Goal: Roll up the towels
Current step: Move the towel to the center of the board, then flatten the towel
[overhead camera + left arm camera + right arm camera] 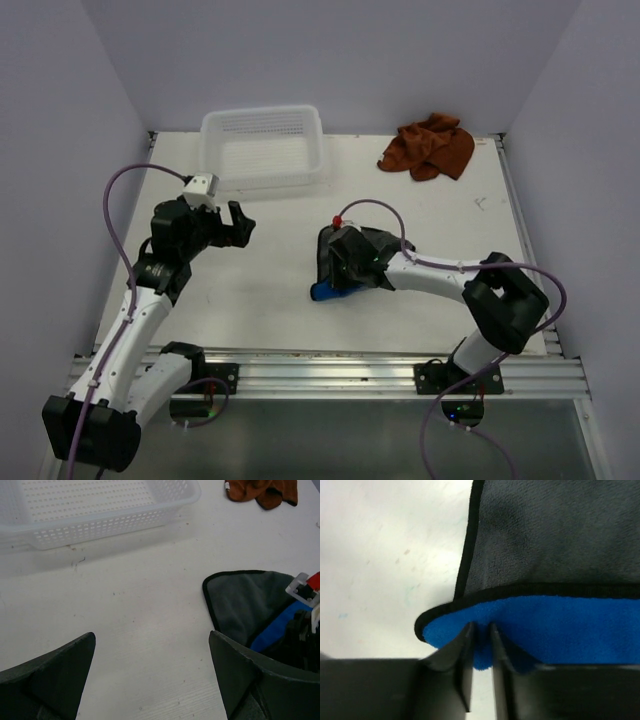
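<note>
The left pincer (pixel 238 222) hangs spread above the table (pixel 270 270), near the white basket (pixel 265 147). Mid-table lies the blue towel (pixel 328 291), grey face up, its folded blue edge pinched by the right pincer (pixel 481 647). The rust-brown towel (pixel 428 148) sits crumpled at the far right.

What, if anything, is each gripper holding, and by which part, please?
The right gripper pinches the blue towel by its turned-over edge, near a corner. The left gripper is open and holds nothing.
</note>
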Controlling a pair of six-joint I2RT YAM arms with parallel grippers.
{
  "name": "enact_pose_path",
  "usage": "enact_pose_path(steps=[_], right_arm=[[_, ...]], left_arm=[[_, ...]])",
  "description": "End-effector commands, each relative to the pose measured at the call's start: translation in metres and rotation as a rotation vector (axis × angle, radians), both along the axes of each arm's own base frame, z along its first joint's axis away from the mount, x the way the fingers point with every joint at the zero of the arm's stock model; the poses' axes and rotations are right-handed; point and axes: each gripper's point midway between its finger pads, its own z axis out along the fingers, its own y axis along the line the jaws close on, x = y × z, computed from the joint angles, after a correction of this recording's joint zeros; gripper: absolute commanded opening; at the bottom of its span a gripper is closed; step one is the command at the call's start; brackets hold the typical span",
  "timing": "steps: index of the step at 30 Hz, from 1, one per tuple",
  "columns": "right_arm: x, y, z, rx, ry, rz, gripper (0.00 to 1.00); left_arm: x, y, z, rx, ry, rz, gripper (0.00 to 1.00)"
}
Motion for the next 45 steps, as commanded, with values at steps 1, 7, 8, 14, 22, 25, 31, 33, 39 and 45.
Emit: enact_pose_path(steps=[1, 7, 8, 14, 22, 25, 31, 33, 39, 45], right_arm=[[-0.023, 0.045, 0.022, 0.168, -0.023, 0.134, 0.28], [-0.026, 0.024, 0.088, 0.2, -0.207, 0.2, 0.63], [-0.016, 0.008, 0.095, 0.159, -0.266, 0.142, 0.66], [0.025, -0.087, 0.115, 0.112, -0.321, -0.13, 0.61], [0.063, -0.176, 0.091, 0.157, -0.226, -0.454, 0.55], [0.077, -0.191, 0.076, 0.21, -0.183, -0.526, 0.55], [0.089, -0.204, 0.039, 0.319, -0.09, -0.59, 0.49], [0.089, -0.201, 0.033, 0.342, -0.068, -0.58, 0.48], [0.098, -0.189, 0.024, 0.457, -0.041, -0.568, 0.46], [0.104, -0.186, 0.011, 0.486, 0.001, -0.586, 0.46]], left_arm=[[0.003, 0.003, 0.004, 0.01, -0.004, 0.017, 1.0], [0.005, 0.002, -0.004, 0.017, 0.023, 0.013, 1.0], [0.005, 0.0, -0.005, 0.011, 0.028, 0.005, 1.0], [0.0, -0.04, -0.014, -0.163, 0.127, -0.148, 1.0], [0.007, -0.083, -0.057, -0.379, 0.259, -0.204, 1.0], [0.013, -0.093, -0.078, -0.378, 0.286, -0.191, 0.91], [0.037, -0.126, -0.109, -0.346, 0.354, -0.209, 0.81], [0.043, -0.132, -0.119, -0.327, 0.38, -0.209, 0.78], [0.065, -0.143, -0.146, -0.291, 0.43, -0.196, 0.71], [0.079, -0.151, -0.162, -0.284, 0.46, -0.199, 0.63]])
